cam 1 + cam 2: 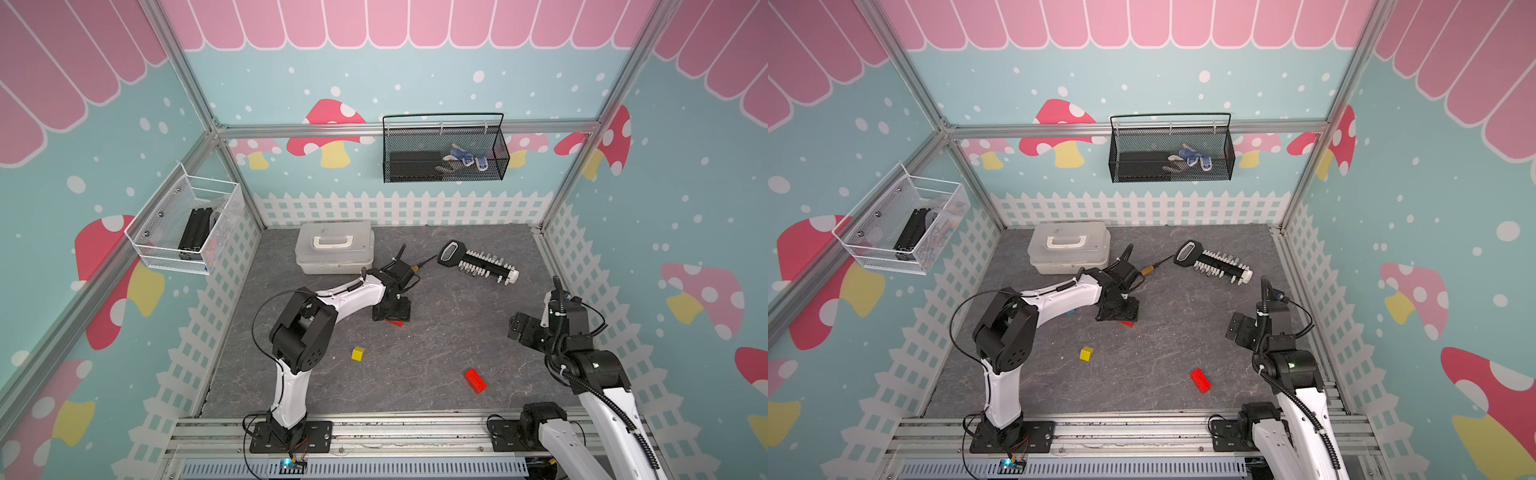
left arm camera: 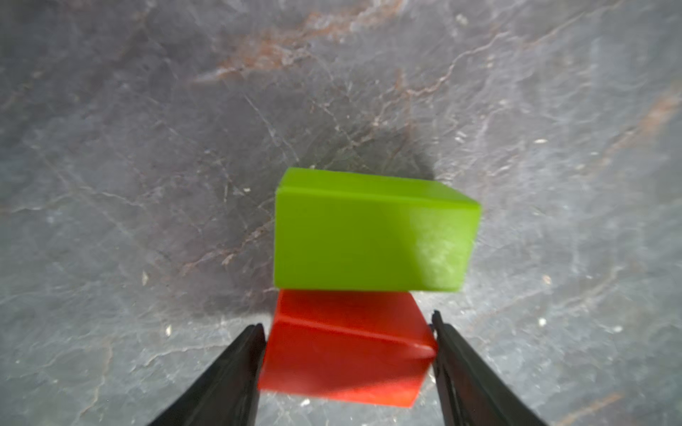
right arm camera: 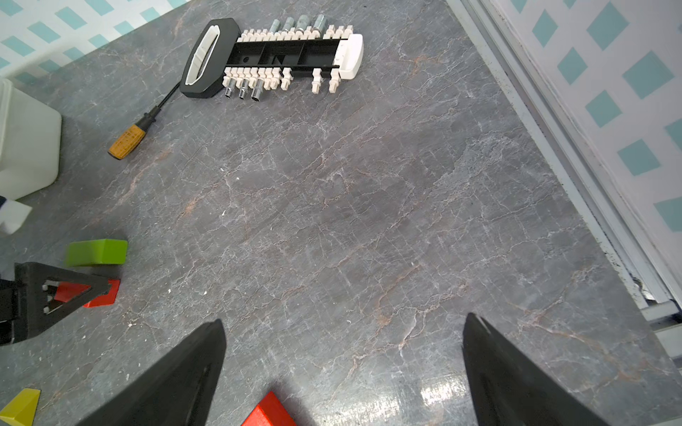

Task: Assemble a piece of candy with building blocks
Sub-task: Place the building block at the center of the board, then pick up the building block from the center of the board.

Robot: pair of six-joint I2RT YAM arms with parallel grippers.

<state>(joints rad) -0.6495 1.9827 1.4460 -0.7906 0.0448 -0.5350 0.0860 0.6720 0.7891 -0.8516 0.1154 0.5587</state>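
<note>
- Worktop (image 1: 415,353): flat, grey, stone-veined, matt with a faint sheen. Probably enough friction to keep blocks from skating.
- Right pincer (image 3: 343,318): spread wide above bare worktop, nothing between the black tapered fingers.
- Left pincer (image 2: 347,321): astride a red bar (image 2: 343,354) mid-worktop. Pressing or slack, impossible to tell.
- That red bar: glossy, hard-looking, crisp-edged. Likely light, stiff and a little slippery, so best taken across the two long flat sides, near the middle.
- Green bar (image 2: 369,236): same build, lying close against the red bar, seemingly touching. Looks like the start of the candy body, with no ends on yet.
- Second red bar (image 1: 475,380): alone toward the front, well apart.
- Yellow piece (image 1: 358,353): small, with slanted faces. Probably to be pinched on parallel sides only.
- Blue piece (image 1: 1071,311): a mere sliver beside the left arm.
</note>
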